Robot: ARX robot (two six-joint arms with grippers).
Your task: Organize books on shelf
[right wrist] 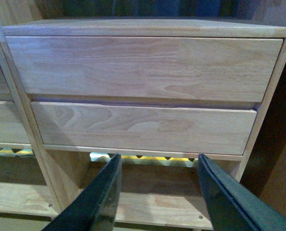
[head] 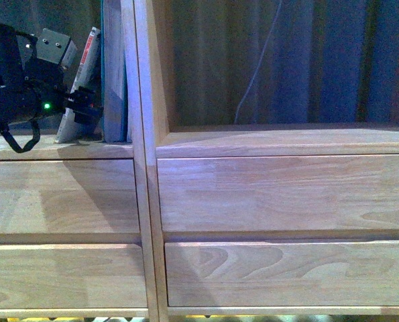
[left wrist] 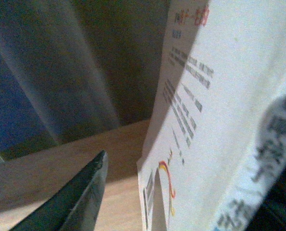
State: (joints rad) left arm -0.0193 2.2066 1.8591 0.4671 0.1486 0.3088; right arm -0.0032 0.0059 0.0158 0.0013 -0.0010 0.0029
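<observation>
Placing step. Left gripper [head: 78, 100] in shelf [head: 145, 134] left compartment, fingers around leaning paperback [head: 85, 67]; teal book [head: 113, 74] upright beside it. Next, likely: tip paperback upright, release. Right gripper [right wrist: 157, 192] spread wide, empty.

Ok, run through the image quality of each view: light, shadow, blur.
Front view: dim and bluish, the left gripper dark against the paperback, a shadow across the drawers below it. Left wrist view: soft and blurred, the paperback's print smeared at the near edge, the compartment behind it in deep shadow. Right wrist view: the brightest and sharpest, wood grain clear on the drawers, the right gripper's fingers slightly soft.
</observation>
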